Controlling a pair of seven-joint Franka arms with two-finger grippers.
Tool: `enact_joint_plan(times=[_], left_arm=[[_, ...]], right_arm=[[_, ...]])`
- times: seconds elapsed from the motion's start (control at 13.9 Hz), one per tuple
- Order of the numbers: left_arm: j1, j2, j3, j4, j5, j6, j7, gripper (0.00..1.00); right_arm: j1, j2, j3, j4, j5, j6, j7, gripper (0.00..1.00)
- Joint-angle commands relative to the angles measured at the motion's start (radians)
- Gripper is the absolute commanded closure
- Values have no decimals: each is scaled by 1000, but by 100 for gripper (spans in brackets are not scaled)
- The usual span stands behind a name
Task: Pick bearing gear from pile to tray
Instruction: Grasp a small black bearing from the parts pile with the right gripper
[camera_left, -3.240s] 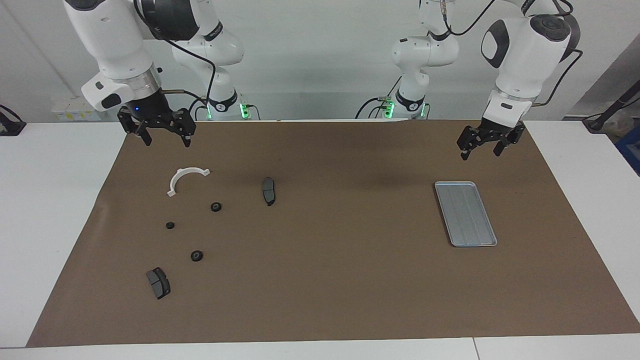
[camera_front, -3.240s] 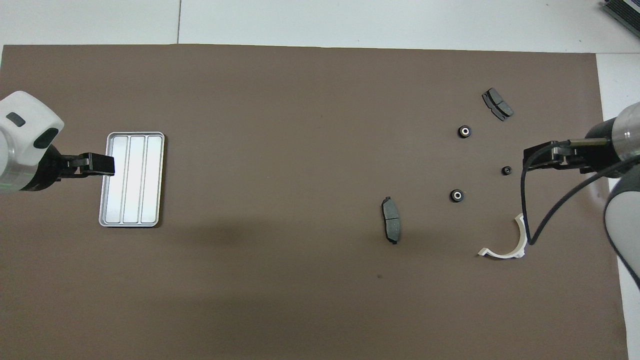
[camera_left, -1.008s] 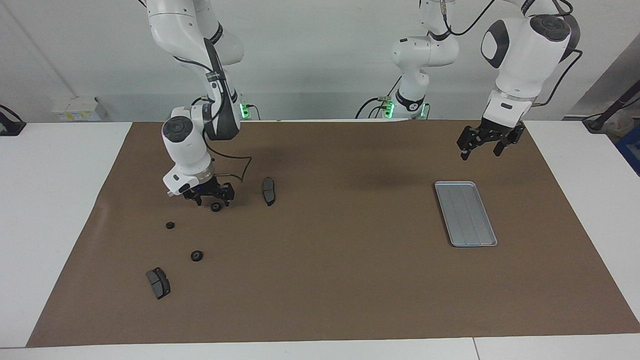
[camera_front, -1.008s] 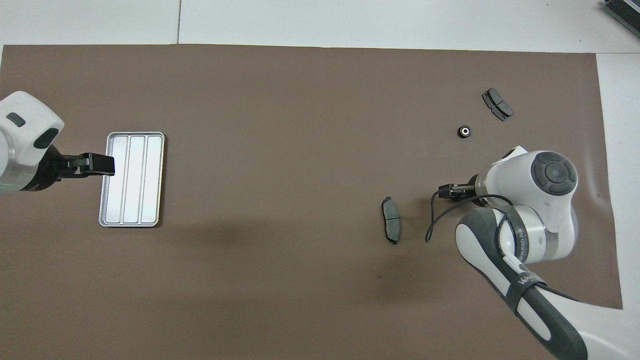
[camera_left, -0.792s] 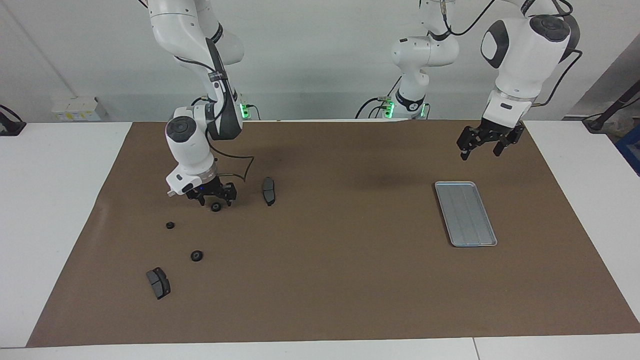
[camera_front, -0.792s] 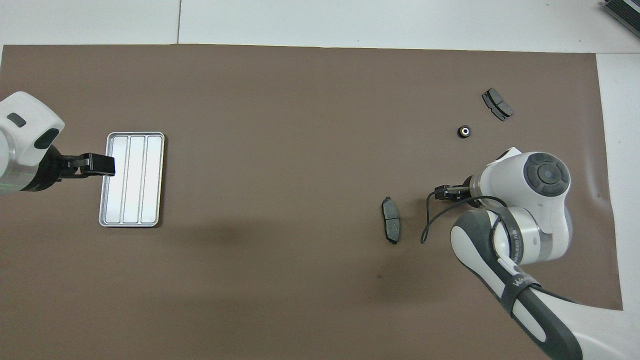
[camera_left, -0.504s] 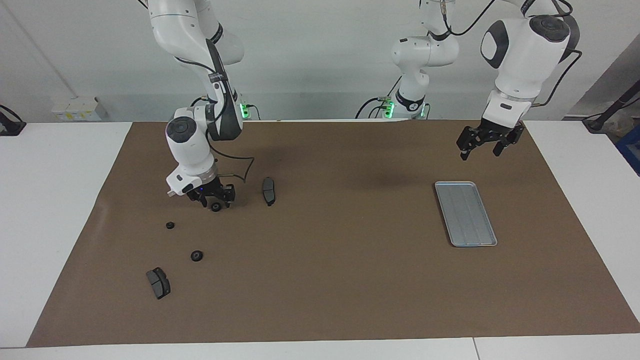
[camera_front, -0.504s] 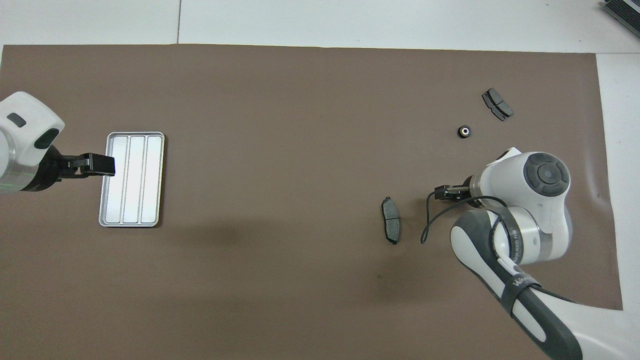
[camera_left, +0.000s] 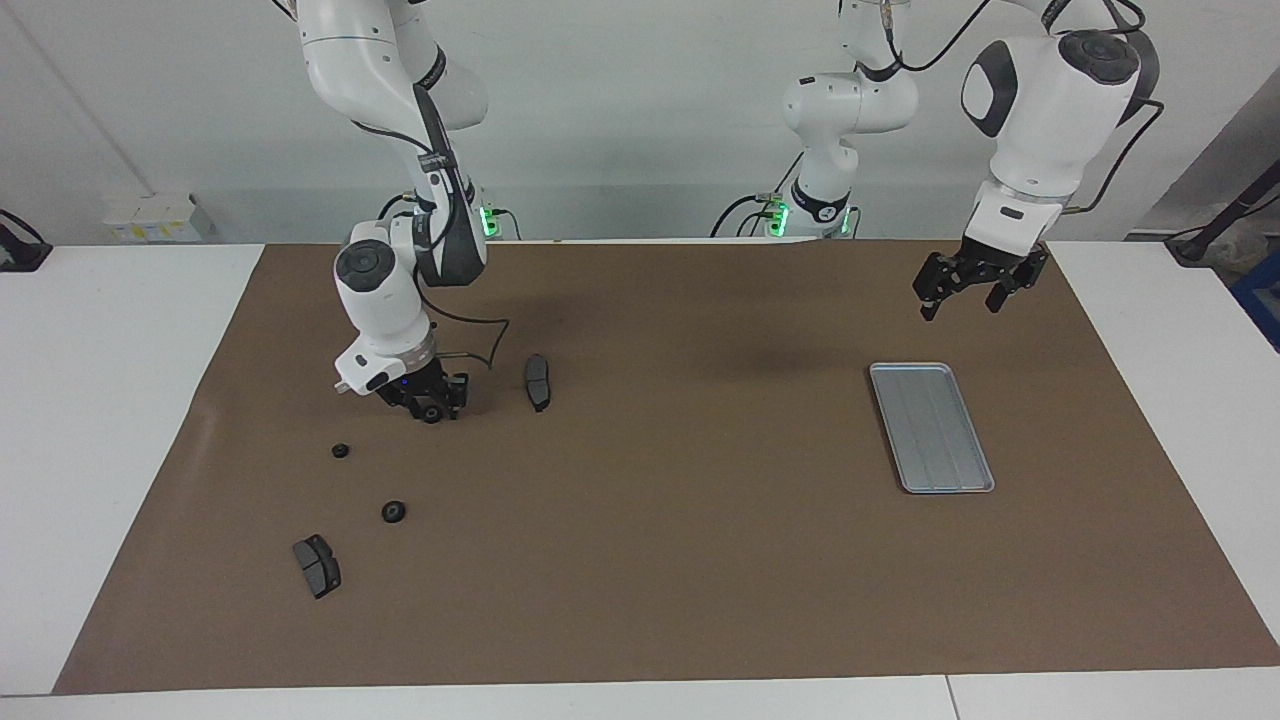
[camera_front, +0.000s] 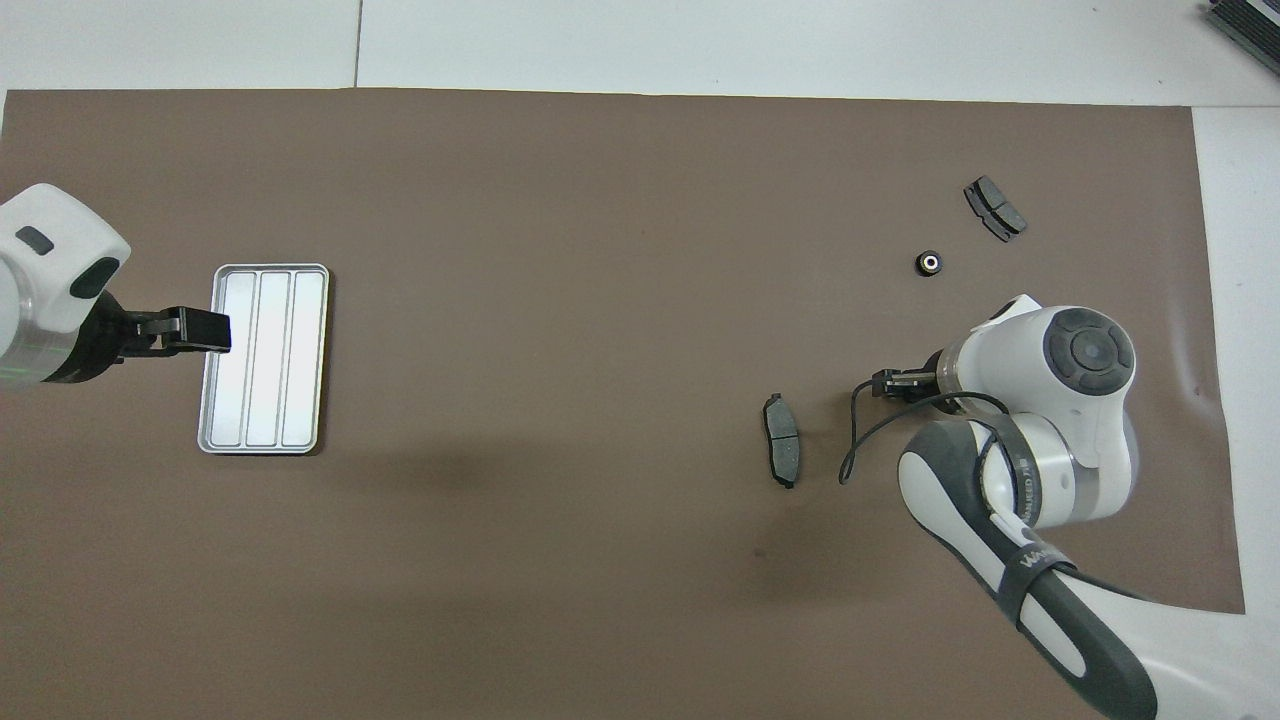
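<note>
Facing view
Right gripper (camera_left: 432, 408): sitting low on the brown mat (camera_left: 650, 560) at the right arm's end of the bench (camera_left: 100, 400), its fingers standing on either side of one bearing gear (camera_left: 431, 414); I cannot tell whether they are touching or gripping it yet.
Bearing gears: three are showing, the one at the right gripper, a second gear (camera_left: 340, 451) and a third gear (camera_left: 393, 512), each lying farther from the robots than the one before.
Brake pads: two are showing, one pad (camera_left: 538, 382) lying just beside the right gripper toward the bench's middle, the other pad (camera_left: 317, 566) lying near the mat's edge farthest from the robots.
Tray (camera_left: 931, 427): one, lying flat on the mat at the left arm's end.
Left gripper (camera_left: 962, 298): hanging in the air at the mat's corner by the left arm's base, fingers spread, holding nothing; this arm is waiting.

Overhead view
Right gripper (camera_front: 885, 385): mostly covered by its own arm.
Bearing gears: only one is showing (camera_front: 929, 263).
Brake pads: both are showing (camera_front: 781, 439) (camera_front: 994, 208).
Tray (camera_front: 262, 272): one, well apart from the parts.
Left gripper (camera_front: 195, 331): hanging over the tray's rim.
</note>
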Motion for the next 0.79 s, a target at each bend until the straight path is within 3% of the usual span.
enact_joint_plan(times=[0.0,0.07,0.5,0.72], left_arm=[[-9,-34,7,-41,-15,21,12,0],[-9,-34,7,-41,-15,21,12,0],[-9,-34,7,-41,-15,21,12,0],[-9,-34,7,-41,-15,21,12,0]], right_arm=[[-1,-1,5,1,22,11,19,92],[-1,-3,6,7,22,8,27,100],[4,2,89,136,22,-85,149,100],[67,28,109,199,31,-87,266,100]])
